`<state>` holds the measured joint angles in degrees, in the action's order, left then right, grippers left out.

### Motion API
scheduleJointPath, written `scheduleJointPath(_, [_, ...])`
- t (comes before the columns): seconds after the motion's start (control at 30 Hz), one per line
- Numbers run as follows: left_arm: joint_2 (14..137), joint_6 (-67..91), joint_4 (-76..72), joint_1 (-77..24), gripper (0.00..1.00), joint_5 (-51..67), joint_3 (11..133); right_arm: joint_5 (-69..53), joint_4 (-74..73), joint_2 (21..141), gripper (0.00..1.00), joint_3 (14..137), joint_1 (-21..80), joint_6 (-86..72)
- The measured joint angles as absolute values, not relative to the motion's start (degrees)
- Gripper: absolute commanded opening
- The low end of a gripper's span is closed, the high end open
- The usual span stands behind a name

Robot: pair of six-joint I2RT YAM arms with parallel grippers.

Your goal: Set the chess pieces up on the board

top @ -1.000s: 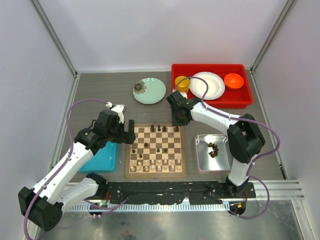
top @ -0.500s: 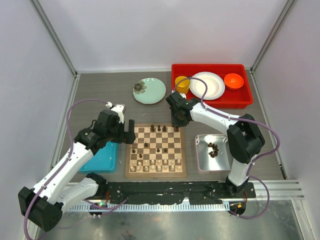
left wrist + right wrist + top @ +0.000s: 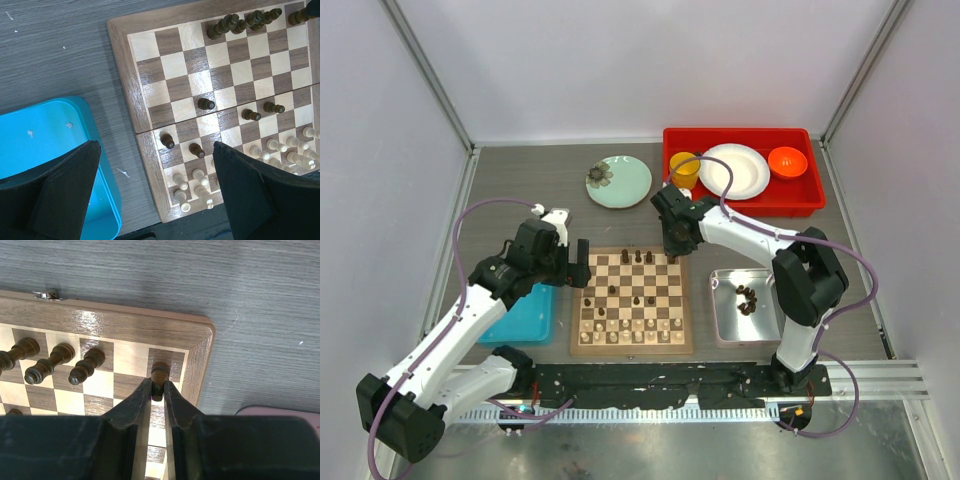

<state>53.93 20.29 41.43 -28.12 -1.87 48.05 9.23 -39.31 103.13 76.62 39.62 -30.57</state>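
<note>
At the left of the overhead view, the left arm (image 3: pixel 460 320) bends over the shallow blue plastic tray (image 3: pixel 525 318). Its left gripper (image 3: pixel 565 270) is spread wide and empty above the left border of the square wooden chessboard (image 3: pixel 630 347). On the board's upper right corner square, a dark brown wooden chess piece (image 3: pixel 160 369) stands upright, long axis vertical. The right arm (image 3: pixel 750 235) reaches in from the right, and its right gripper (image 3: pixel 158 390) is angled down, pinching that piece's sides.

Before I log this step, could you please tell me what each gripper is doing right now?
Left gripper: open, holding nothing.
Right gripper: closed on a dark chess piece.
</note>
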Motion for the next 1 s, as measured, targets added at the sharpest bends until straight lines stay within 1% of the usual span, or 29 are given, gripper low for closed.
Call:
scheduleJointPath(0.03, [53.93,20.29,41.43,-28.12,1.00,-1.87,48.05,9.26,-39.40,103.22,0.16,76.62,39.66,-30.57])
scheduleJointPath(0.13, [53.93,20.29,41.43,-28.12,1.00,-1.87,48.05,9.30,-39.44,103.26,0.14,76.62,39.70,-30.65])
scheduleJointPath(1.0, [53.93,20.27,41.41,-28.12,1.00,-1.85,48.05,8.21,-39.53,105.51,0.14,79.53,41.28,-31.64])
